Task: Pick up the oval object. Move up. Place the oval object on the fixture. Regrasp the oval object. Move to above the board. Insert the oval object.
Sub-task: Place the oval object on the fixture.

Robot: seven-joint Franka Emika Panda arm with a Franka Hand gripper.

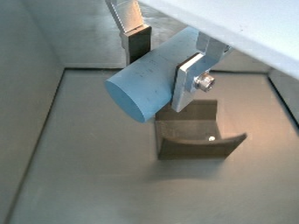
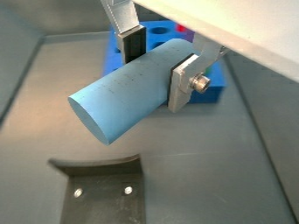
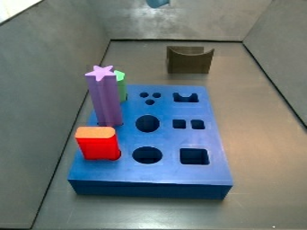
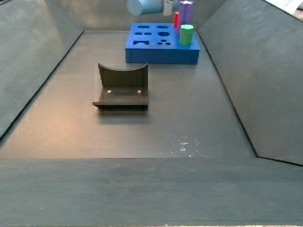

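Observation:
My gripper (image 1: 163, 66) is shut on the oval object (image 1: 146, 86), a light blue-grey smooth peg held sideways between the silver fingers, high above the floor. It shows the same way in a wrist view (image 2: 122, 103), with the gripper (image 2: 160, 66) across its middle. The fixture (image 1: 198, 140), a dark olive block with a U notch, stands on the floor below and slightly beyond the peg; it also shows in a wrist view (image 2: 103, 188) and in both side views (image 3: 188, 59) (image 4: 122, 86). The blue board (image 3: 166, 139) (image 4: 160, 58) lies apart from the fixture. Only the peg's end shows in one side view (image 3: 159, 3) (image 4: 144, 7).
On the board stand a purple star-topped peg (image 3: 104, 94), a green peg (image 4: 186, 34) and a red block (image 3: 97, 142). Grey walls enclose the floor on all sides. The board's edge shows behind the gripper in a wrist view (image 2: 117, 54).

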